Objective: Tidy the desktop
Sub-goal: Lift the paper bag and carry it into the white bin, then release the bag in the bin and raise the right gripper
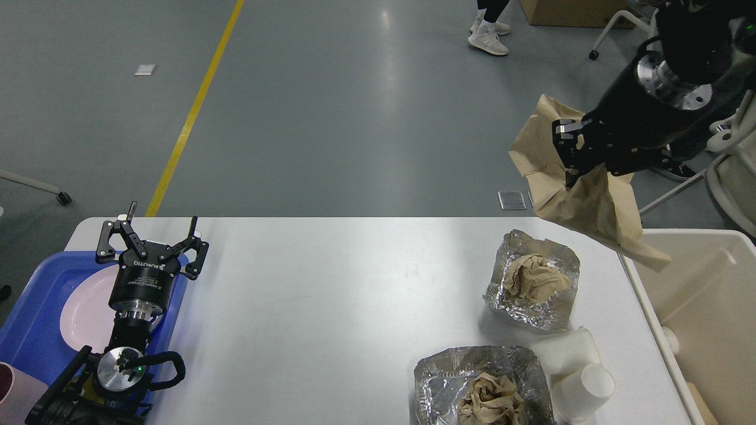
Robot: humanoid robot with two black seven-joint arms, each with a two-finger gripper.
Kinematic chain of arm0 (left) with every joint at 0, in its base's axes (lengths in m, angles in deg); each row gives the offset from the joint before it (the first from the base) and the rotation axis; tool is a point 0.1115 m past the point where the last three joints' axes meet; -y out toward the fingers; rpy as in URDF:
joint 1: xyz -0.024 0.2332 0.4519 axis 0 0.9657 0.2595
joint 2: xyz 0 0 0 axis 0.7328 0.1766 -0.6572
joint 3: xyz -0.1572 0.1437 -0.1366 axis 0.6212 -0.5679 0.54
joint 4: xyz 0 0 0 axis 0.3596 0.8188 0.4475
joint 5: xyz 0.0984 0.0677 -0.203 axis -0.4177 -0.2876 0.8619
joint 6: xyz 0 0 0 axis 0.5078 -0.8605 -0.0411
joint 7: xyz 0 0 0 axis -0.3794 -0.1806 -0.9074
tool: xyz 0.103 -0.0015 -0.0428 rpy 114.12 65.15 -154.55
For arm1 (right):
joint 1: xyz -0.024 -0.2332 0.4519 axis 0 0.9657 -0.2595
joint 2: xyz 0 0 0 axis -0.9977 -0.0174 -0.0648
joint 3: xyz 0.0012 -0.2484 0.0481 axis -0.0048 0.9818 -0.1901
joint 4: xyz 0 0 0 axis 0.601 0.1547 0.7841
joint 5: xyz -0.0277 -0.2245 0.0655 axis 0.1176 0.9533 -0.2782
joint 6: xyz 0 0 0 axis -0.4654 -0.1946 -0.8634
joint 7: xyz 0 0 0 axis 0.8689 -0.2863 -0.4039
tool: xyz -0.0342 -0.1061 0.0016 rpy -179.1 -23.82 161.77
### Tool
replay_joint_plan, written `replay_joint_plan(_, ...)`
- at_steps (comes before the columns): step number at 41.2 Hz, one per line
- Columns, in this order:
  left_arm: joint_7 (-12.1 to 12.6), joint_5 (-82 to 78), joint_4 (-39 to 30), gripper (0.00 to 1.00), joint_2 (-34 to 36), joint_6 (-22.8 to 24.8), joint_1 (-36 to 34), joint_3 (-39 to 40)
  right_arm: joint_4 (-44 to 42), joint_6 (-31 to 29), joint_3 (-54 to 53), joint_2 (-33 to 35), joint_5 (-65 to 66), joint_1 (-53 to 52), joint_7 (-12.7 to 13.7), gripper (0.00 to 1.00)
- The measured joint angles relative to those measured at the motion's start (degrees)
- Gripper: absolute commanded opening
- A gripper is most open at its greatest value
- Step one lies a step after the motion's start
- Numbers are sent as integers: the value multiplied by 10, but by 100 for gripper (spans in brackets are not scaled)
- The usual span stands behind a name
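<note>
Blue plastic tray (35, 330): at about 8 o'clock in the head view, on the left end of the desktop, partly under the left arm.
Pink plate (85, 313): lies in the tray, its right side hidden by the arm.
Pink cup (15, 392): at the bottom left edge, only partly in view.
Left gripper (160, 225): held over the tray's upper right corner, fingers spread wide apart with nothing between them.
Desktop (331, 307): white tabletop with rounded corners, filling the lower centre from 8 o'clock to 4 o'clock.
Near foil container (434, 378): crinkled foil at 5 o'clock by the bottom edge, with a ball of crumpled brown paper (490, 401) inside.
Far foil container (555, 301): at 4 o'clock, just beyond the first, also holding a crumpled brown paper wad (534, 276).
White cup (582, 389): on its side just beside the near foil container's right edge, next to a white box-like container (567, 351).
Brown paper bag (582, 198): at 2 o'clock, hanging in the air over the table's far right corner, lower tip over the bin's rim.
Right gripper (570, 156): clamped on the paper bag.
Beige plastic bin (697, 301): at 4 o'clock, against the table's right edge.
</note>
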Motion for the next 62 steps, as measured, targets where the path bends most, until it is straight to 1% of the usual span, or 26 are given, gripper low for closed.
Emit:
replay_joint_plan(4,0,0,0,96,0,0,0,0,-13,22,24,38,16,14,1,0)
replay_joint_plan(9,0,0,0,96,0,0,0,0,-40,62,50,102,40,67,3,0)
replay_joint_plan(10,0,0,0,96,0,0,0,0,-61,78,54,123,48,103,4,0)
replay_joint_plan(15,0,0,0,96,0,0,0,0,-132,113,52,159,53,205,4,0)
replay_joint_plan(16,0,0,0,96,0,0,0,0,-167,123,46,175,53,250,4,0)
replay_joint_plan(19,0,0,0,96,0,0,0,0,-217,134,27,195,52,308,4,0)
replay_joint_plan(20,0,0,0,96,0,0,0,0,-234,137,18,201,51,327,4,0)
replay_joint_plan(21,0,0,0,96,0,0,0,0,-271,142,-6,213,51,373,4,0)
replay_joint_plan(26,0,0,0,96,0,0,0,0,-362,157,-71,227,51,487,4,0)
replay_joint_plan(27,0,0,0,96,0,0,0,0,-404,167,-99,229,51,537,4,0)
replay_joint_plan(29,0,0,0,96,0,0,0,0,-442,179,-124,229,51,582,4,0)
replay_joint_plan(30,0,0,0,96,0,0,0,0,-475,196,-148,227,51,625,4,0)
replay_joint_plan(31,0,0,0,96,0,0,0,0,-488,205,-158,226,51,644,4,0)
replay_joint_plan(32,0,0,0,96,0,0,0,0,-515,228,-180,223,50,684,4,0)
replay_joint_plan(33,0,0,0,96,0,0,0,0,-526,240,-189,222,50,702,4,0)
replay_joint_plan(34,0,0,0,96,0,0,0,0,-546,270,-206,214,50,740,4,0)
replay_joint_plan(37,0,0,0,96,0,0,0,0,-573,315,-223,197,50,791,4,0)
replay_joint_plan(40,0,0,0,96,0,0,0,0,-615,371,-237,164,49,859,4,0)
replay_joint_plan(42,0,0,0,96,0,0,0,0,-635,388,-244,149,48,886,4,0)
replay_joint_plan(43,0,0,0,96,0,0,0,0,-658,402,-255,134,48,911,4,0)
replay_joint_plan(49,0,0,0,96,0,0,0,0,-695,423,-281,99,48,976,4,0)
replay_joint_plan(55,0,0,0,96,0,0,0,0,-700,450,-282,85,48,1001,5,0)
replay_joint_plan(62,0,0,0,96,0,0,0,0,-700,462,-279,75,48,1017,6,0)
